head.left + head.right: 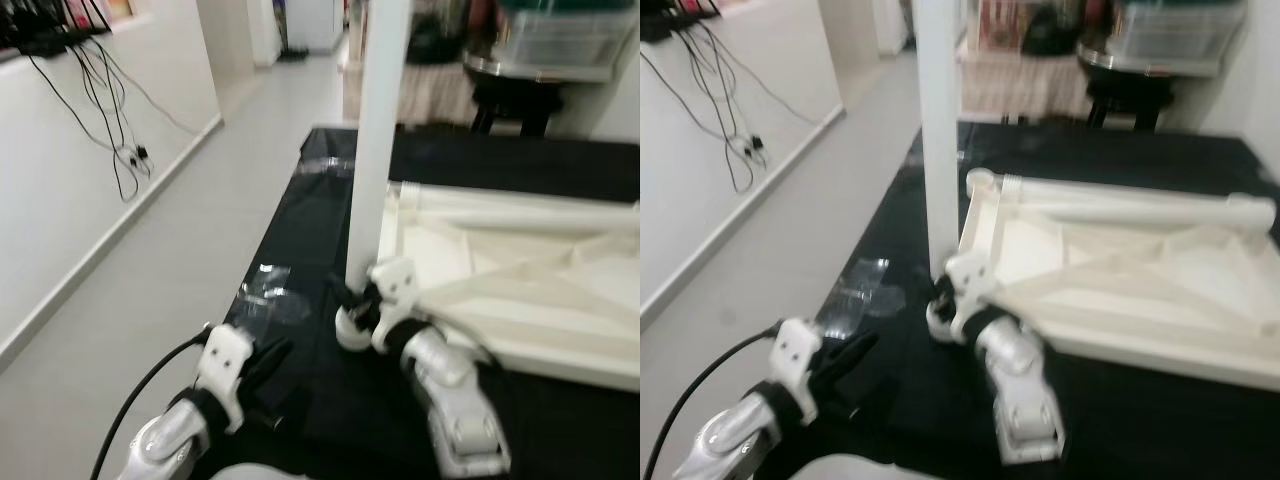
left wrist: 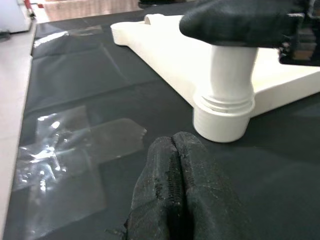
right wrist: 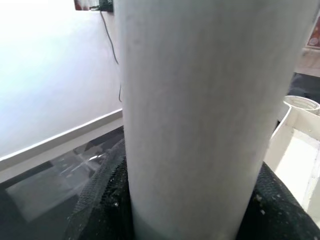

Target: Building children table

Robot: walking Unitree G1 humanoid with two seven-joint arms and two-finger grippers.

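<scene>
— What's nearest you?

— My left pincer [image 1: 272,362], fingers pressed together on nothing, hovering low over the black mat [image 1: 330,260] beside a patch of clear tape [image 1: 262,290]. It is moving slowly.

— And the right one?

— My right pincer [image 1: 352,302] is clamped round the white table leg [image 1: 378,140] near its foot. The leg stands upright, its lower end [image 2: 221,117] sitting in the socket at the near corner of the upturned white tabletop [image 1: 1120,270].

— So which step is this?

— Fitting a leg, I'd judge. A second leg [image 1: 1120,207] lies along the tabletop's far edge, with an open round socket [image 1: 980,180] at that corner. Beyond are the pale floor, a wall with dangling cables [image 1: 105,110] and a dark stool [image 1: 510,100].

— What comes next?

— Probably turning the leg further in its corner socket while keeping it vertical; a tilt could cross the thread.
</scene>
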